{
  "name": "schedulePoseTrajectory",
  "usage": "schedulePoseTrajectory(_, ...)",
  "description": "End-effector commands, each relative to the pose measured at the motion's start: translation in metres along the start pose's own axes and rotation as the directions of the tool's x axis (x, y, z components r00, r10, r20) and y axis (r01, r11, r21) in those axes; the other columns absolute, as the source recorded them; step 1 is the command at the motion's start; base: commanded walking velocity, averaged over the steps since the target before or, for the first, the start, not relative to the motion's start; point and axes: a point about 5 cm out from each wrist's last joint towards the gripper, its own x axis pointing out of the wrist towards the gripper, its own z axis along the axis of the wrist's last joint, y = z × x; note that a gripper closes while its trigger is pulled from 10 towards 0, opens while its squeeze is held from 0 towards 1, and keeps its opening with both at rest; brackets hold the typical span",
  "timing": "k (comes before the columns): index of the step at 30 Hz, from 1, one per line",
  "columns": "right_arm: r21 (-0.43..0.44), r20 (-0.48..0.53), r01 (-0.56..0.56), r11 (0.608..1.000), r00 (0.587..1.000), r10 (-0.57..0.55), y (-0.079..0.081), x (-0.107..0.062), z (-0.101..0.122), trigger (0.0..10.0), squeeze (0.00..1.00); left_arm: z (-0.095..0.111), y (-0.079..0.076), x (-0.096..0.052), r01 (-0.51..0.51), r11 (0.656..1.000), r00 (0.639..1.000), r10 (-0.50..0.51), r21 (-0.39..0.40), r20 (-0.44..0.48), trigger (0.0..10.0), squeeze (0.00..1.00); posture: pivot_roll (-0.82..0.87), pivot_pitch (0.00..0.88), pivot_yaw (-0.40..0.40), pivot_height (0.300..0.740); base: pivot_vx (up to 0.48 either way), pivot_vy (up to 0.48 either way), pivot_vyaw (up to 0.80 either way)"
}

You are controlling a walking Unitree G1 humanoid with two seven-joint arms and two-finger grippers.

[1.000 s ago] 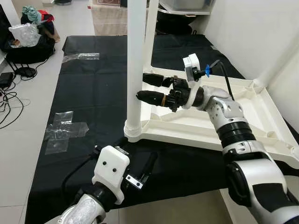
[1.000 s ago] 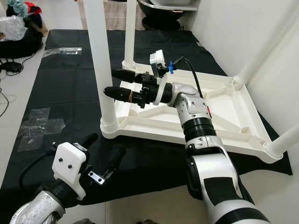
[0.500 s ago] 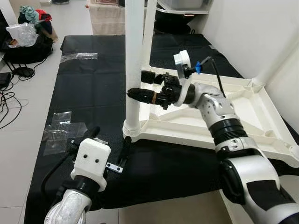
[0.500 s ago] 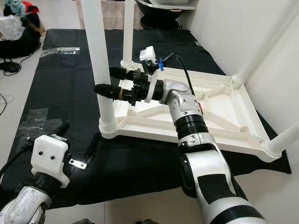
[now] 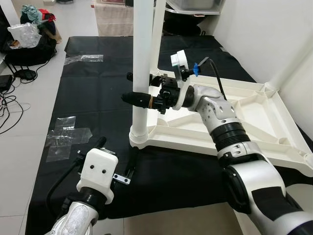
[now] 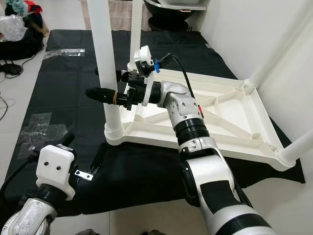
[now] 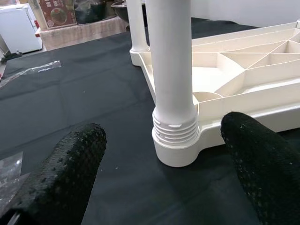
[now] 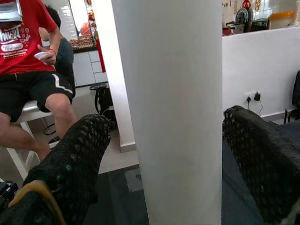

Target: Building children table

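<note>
Four white legs (image 5: 142,73) upright, tabletop (image 5: 254,115) inverted.

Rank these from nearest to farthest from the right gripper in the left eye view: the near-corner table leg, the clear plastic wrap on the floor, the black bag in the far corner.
From the right gripper:
1. Near-corner table leg: upright, standing between the open fingers.
2. Clear plastic wrap: flat at the mat's edge, on the robot's left.
3. Black bag: far left corner of the room.
</note>
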Motion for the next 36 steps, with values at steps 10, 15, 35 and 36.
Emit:
schedulePoseTrajectory(10,-0.024,-0.041,-0.003,1.0,0.999,0.002,0.0,0.012,-0.002,10.0,0.0,-0.001,-0.004,0.002,0.011,1.0,1.0,-0.011,-0.004,0.001,10.0,0.0,0.11,0.117,-0.134,0.74,0.0,0.0,0.0)
schedulePoseTrajectory(15,-0.024,-0.055,-0.009,1.0,0.998,0.008,-0.001,0.012,-0.003,10.0,0.0,-0.001,-0.004,0.002,0.009,1.0,1.0,-0.009,-0.003,0.003,10.0,0.0,0.11,0.118,-0.133,0.74,0.0,0.0,0.0)
schedulePoseTrajectory(35,-0.043,-0.075,0.001,0.999,0.997,-0.004,-0.003,0.004,-0.004,0.0,0.0,-0.001,0.006,0.009,-0.026,1.0,0.999,0.025,0.018,0.022,10.0,0.0,0.09,0.114,-0.119,0.74,0.0,0.0,0.0)
schedulePoseTrajectory(36,-0.043,-0.075,0.001,0.999,0.997,-0.004,-0.003,0.004,-0.004,0.0,0.0,-0.001,0.006,0.009,-0.026,1.0,0.999,0.025,0.018,0.022,10.0,0.0,0.09,0.114,-0.119,0.74,0.0,0.0,0.0)
